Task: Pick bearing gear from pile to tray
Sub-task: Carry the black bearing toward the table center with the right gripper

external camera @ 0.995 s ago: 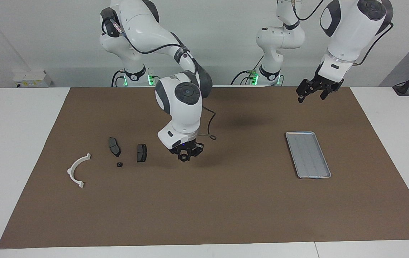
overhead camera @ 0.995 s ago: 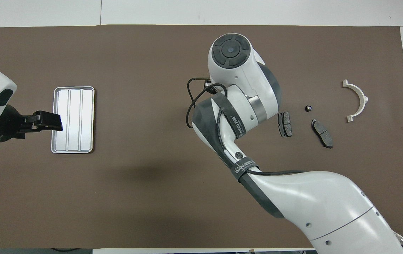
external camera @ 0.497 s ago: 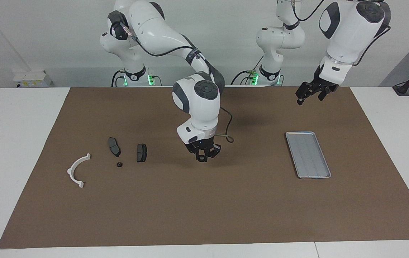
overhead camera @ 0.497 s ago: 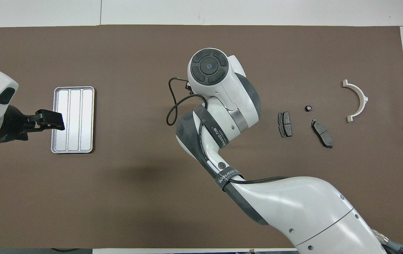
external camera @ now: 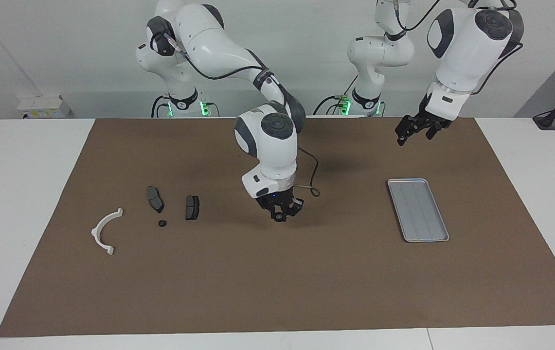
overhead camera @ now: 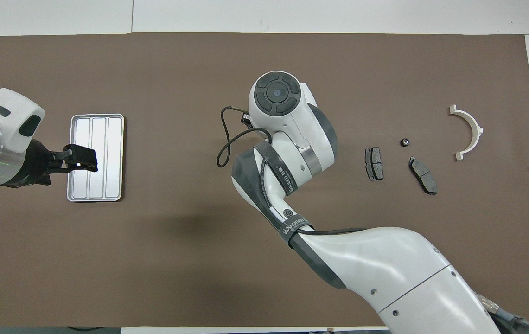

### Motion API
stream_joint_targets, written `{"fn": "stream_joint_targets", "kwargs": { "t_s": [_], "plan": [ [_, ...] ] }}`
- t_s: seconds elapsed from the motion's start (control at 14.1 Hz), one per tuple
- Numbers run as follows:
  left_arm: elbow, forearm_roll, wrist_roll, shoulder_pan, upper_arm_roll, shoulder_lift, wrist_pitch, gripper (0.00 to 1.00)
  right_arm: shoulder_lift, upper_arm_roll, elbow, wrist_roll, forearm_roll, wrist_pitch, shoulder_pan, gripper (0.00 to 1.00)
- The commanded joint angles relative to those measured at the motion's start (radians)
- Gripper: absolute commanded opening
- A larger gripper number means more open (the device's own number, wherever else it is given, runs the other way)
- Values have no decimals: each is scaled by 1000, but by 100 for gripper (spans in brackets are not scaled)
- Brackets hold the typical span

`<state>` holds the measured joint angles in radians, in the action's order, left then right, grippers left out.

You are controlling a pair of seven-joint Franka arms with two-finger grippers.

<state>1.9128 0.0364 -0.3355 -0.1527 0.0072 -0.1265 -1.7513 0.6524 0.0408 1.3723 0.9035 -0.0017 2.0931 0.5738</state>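
One tray (external camera: 417, 210) lies flat on the brown mat (external camera: 277, 291) toward my left arm's end of the worktop, and only its own ridged floor shows inside it.

The pile is scattered toward my right arm's end, well apart from the tray. It has one white curved arc (external camera: 96, 229), two dark grey pads (external camera: 155, 199) (external camera: 192, 207) and one small black round piece (external camera: 162, 223). That piece lies on the mat between the pads, a little farther from me than they are.

My right jaws point down over the middle of the mat, between the pile and the tray. They are drawn almost together on a second small black round piece, the bearing gear (external camera: 280, 217), which is held clear of the mat.

My left jaws hang high in the air beside the tray, spread wide and holding nothing.
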Motion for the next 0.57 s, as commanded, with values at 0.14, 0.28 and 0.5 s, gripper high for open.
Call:
{"fn": "stream_joint_targets", "kwargs": {
  "t_s": [0.14, 0.28, 0.5],
  "plan": [
    [41, 8, -22, -5, 11, -10, -34, 100, -25, -2, 128, 0, 14, 79, 0, 0],
    [43, 8, -30, -11, 10, -2, -63, 100, -30, -4, 157, -3, 14, 122, -2, 0],
    [43, 8, -79, -42, 8, 24, -76, 100, -31, -4, 166, -3, 16, 140, -3, 53]
  ]
}}
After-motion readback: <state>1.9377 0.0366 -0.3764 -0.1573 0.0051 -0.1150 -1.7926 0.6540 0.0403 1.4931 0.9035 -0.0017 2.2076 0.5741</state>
